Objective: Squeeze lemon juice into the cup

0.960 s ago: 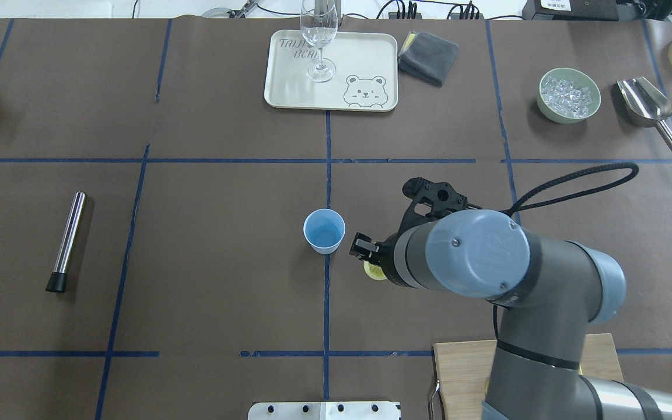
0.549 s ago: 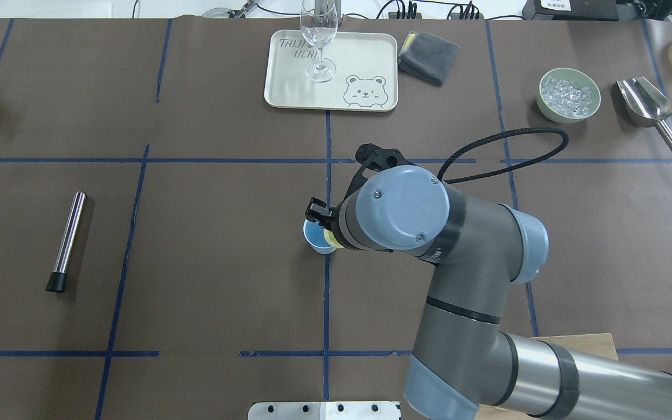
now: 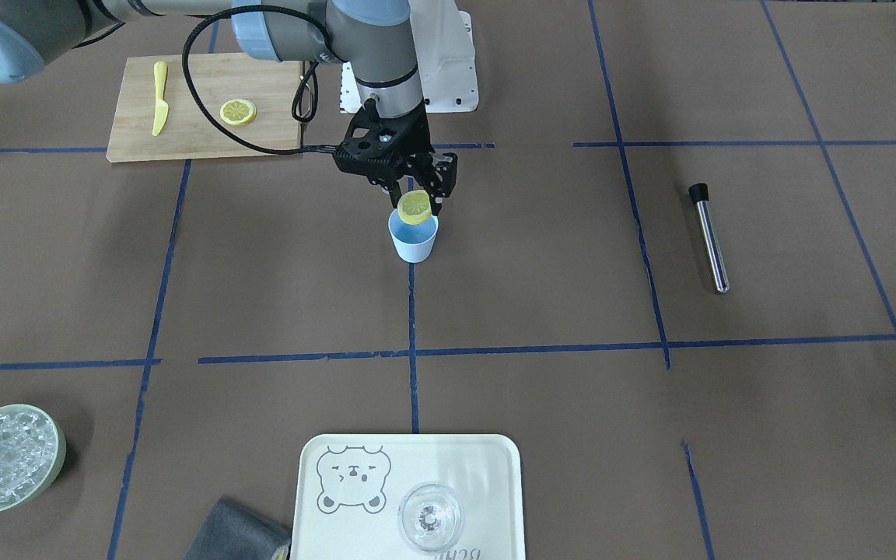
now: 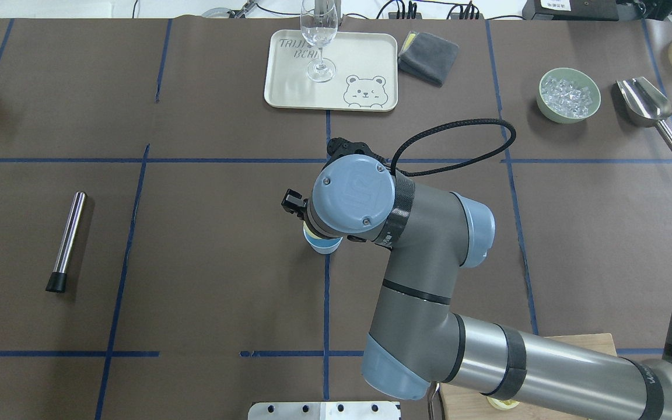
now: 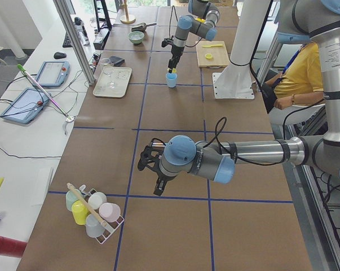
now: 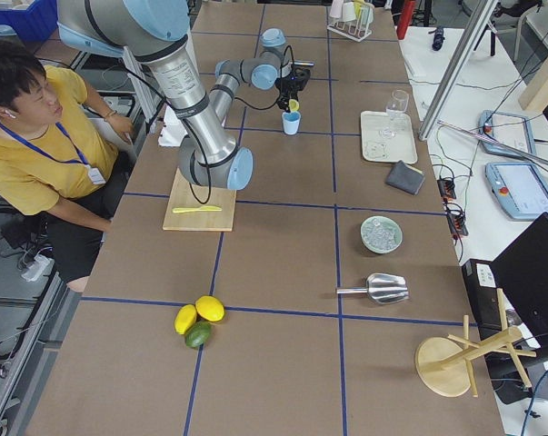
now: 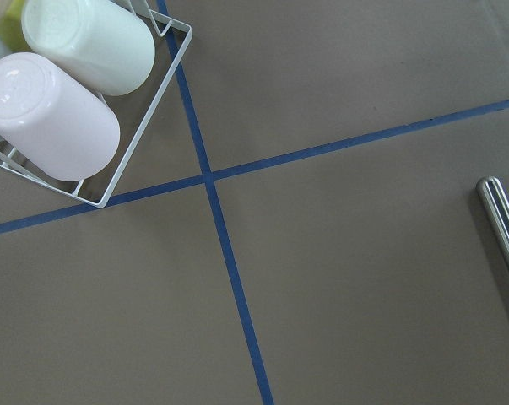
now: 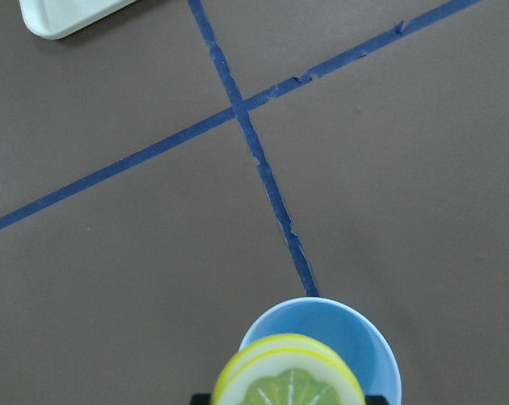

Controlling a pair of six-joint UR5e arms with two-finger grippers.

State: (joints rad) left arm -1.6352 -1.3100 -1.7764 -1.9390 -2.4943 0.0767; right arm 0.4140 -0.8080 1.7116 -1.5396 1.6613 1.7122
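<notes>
My right gripper (image 3: 416, 201) is shut on a lemon slice (image 3: 414, 206) and holds it just above the mouth of the light-blue cup (image 3: 413, 238) at the table's middle. In the right wrist view the lemon slice (image 8: 288, 381) hangs over the near part of the cup (image 8: 338, 333). In the overhead view the wrist hides most of the cup (image 4: 322, 245). A second, alike slice (image 3: 238, 112) lies on the cutting board (image 3: 191, 136). My left gripper (image 5: 153, 175) shows only in the exterior left view, low over bare table; it is wide open.
A yellow plastic knife (image 3: 159, 97) lies on the board. A steel tube (image 3: 709, 237) lies on the robot's left. A tray (image 3: 495, 467) with a stemmed glass (image 3: 429, 517), a grey cloth (image 4: 427, 57), an ice bowl (image 4: 569, 95) and a scoop (image 4: 645, 105) stand at the far side.
My right arm has carried the lemon slice leftward, from beside the cup to directly over it. The cup has not moved.
</notes>
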